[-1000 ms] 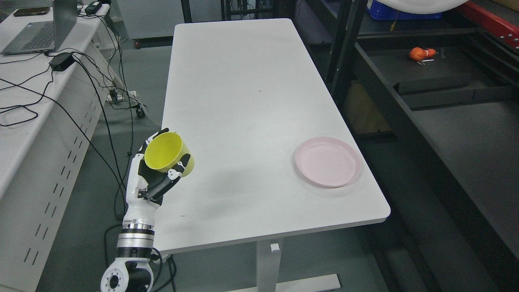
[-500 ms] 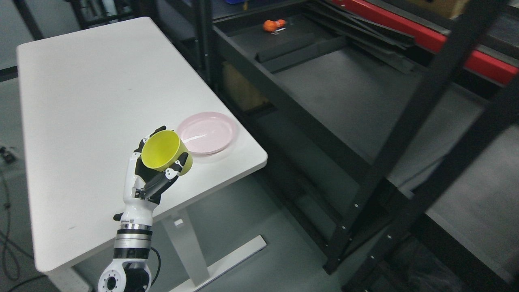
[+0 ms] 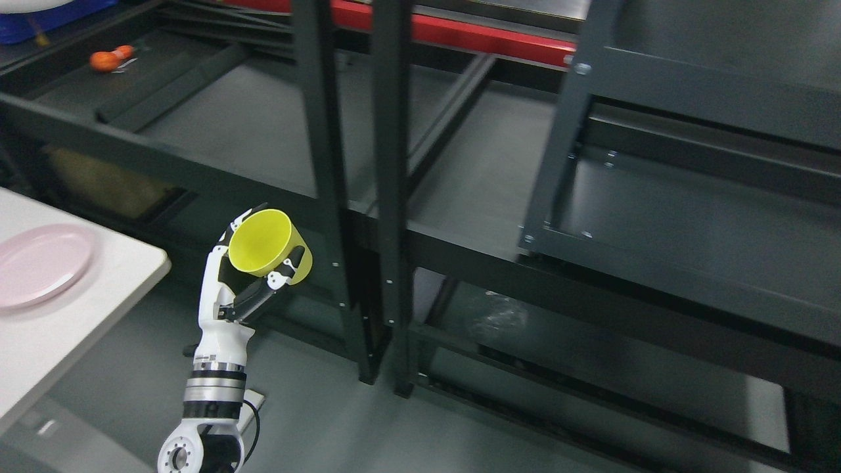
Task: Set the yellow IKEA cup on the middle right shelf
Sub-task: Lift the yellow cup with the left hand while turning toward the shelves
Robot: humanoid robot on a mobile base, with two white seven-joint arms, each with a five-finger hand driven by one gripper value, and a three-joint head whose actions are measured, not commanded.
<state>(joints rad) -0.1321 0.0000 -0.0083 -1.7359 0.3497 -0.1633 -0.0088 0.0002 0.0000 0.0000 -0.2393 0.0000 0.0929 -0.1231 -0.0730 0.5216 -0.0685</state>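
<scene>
One hand is all you get in the head view: the left hand [image 3: 246,282], rising on its arm from the bottom edge left of the middle, with its fingers [image 3: 289,270] wrapped around the cup [image 3: 268,247]. You see the cup held in the air, tilted so its open mouth faces up and toward the camera, its yellow inside bare. It touches nothing but the hand. Behind and to the right of it stand the black uprights [image 3: 392,164] of the shelving, and the cup sits just left of the nearer post. You can see dark shelf boards [image 3: 690,217] spreading across the right half, one tier above another, well apart from the cup. At the left edge, you find a corner of the white tabletop [image 3: 79,309], with a pink plate [image 3: 39,263] lying near that corner, partly cut off by the frame. Far back at upper left, a small orange thing [image 3: 105,59] lies on a dark shelf.
</scene>
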